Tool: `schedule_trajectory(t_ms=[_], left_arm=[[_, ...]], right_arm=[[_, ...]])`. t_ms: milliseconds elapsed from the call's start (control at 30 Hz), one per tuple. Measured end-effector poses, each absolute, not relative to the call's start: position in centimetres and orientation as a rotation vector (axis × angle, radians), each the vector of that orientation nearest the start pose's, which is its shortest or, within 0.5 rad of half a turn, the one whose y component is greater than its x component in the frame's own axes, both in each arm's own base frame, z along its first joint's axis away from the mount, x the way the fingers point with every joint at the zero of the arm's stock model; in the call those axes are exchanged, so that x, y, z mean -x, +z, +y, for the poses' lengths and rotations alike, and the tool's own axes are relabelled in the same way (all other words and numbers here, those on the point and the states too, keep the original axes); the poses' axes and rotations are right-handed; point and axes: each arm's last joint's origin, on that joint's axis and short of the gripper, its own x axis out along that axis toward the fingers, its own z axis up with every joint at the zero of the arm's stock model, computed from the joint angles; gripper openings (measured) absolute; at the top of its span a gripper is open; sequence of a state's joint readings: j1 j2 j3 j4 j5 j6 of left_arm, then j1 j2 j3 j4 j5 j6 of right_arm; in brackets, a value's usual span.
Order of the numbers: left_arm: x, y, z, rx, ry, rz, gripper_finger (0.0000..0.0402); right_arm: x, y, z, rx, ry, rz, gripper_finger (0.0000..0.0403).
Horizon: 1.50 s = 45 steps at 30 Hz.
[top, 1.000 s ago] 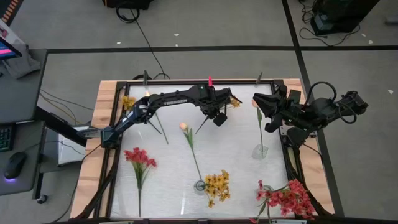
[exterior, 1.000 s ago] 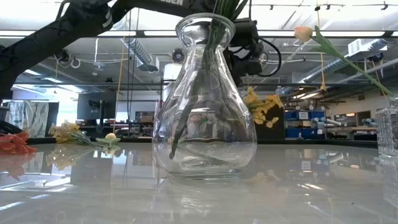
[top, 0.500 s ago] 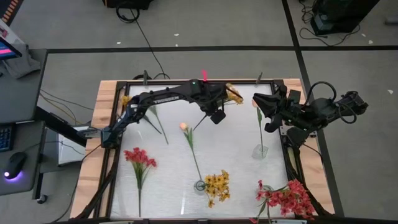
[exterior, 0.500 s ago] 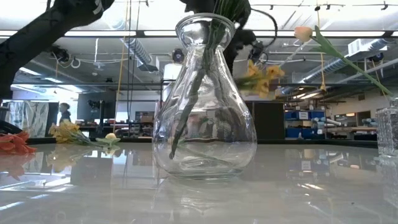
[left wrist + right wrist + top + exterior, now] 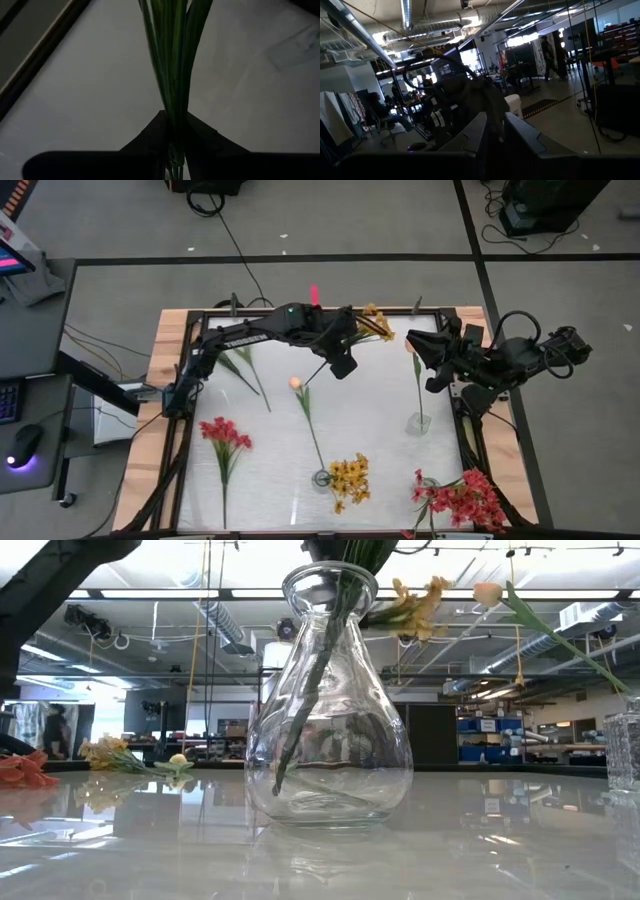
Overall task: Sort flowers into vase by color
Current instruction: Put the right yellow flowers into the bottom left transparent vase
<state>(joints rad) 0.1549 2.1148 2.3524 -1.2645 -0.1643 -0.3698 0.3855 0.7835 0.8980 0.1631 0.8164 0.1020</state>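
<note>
My left gripper [image 5: 340, 363] is over the far middle of the table, shut on a yellow-orange flower cluster [image 5: 373, 325]. In the low view the blossoms [image 5: 415, 605] show high behind the flask vase [image 5: 328, 700]. That vase [image 5: 321, 478] holds green stems, with a yellow cluster [image 5: 350, 478]. A peach tulip [image 5: 412, 345] stands in the right vase [image 5: 418, 422]. A red cluster [image 5: 465, 498] sits in the near-right vase. My right gripper [image 5: 420, 352] waits partly open above the table's right side. My left gripper pinches the yellow cluster's green stems [image 5: 175, 117] between its two fingers, several stems together, partway between the blossoms and the cut end [image 5: 313, 383]. The stems run on ahead past the fingertips. The flower is lifted clear of the table.
A red-pink flower [image 5: 225, 435] lies on the table's left part, and a yellow cluster [image 5: 205, 343] with long green stems [image 5: 250, 380] lies at the far left. A dark frame [image 5: 300, 312] borders the table. Bare white surface shows in the middle [image 5: 370, 410].
My left gripper has risen and drawn slightly toward the far left, still shut on the stems. The yellow cluster has gone up with it: in the low view the blossoms climb from mid-height beside the flask vase to near its mouth.
</note>
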Motion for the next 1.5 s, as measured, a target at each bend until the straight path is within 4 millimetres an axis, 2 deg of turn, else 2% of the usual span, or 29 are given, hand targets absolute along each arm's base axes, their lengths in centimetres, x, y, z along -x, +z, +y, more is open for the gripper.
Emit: schedule_trajectory(t_ms=[467, 700, 1000, 1200, 1500], left_arm=[[-40.8, 38.6, 4.8, 0.254, 0.51, 0.926, 0.0054], [-39.6, 39.6, 4.4, 0.198, 0.577, 0.922, 0.0054], [-39.6, 39.5, 3.9, 0.142, 0.6, 0.934, 0.0054], [-40.0, 38.6, 4.0, 0.076, 0.609, 0.959, 0.0041], [-40.0, 38.8, 3.9, 0.063, 0.635, 0.928, 0.0031]], right_arm=[[-15.0, 40.1, 3.8, -0.258, -0.416, -0.253, 0.0075], [-15.0, 40.2, 3.8, -0.259, -0.417, -0.254, 0.0075], [-15.0, 40.1, 3.8, -0.258, -0.416, -0.252, 0.0075], [-15.0, 40.1, 3.8, -0.258, -0.416, -0.253, 0.0075], [-15.0, 40.1, 3.8, -0.258, -0.417, -0.253, 0.0075]])
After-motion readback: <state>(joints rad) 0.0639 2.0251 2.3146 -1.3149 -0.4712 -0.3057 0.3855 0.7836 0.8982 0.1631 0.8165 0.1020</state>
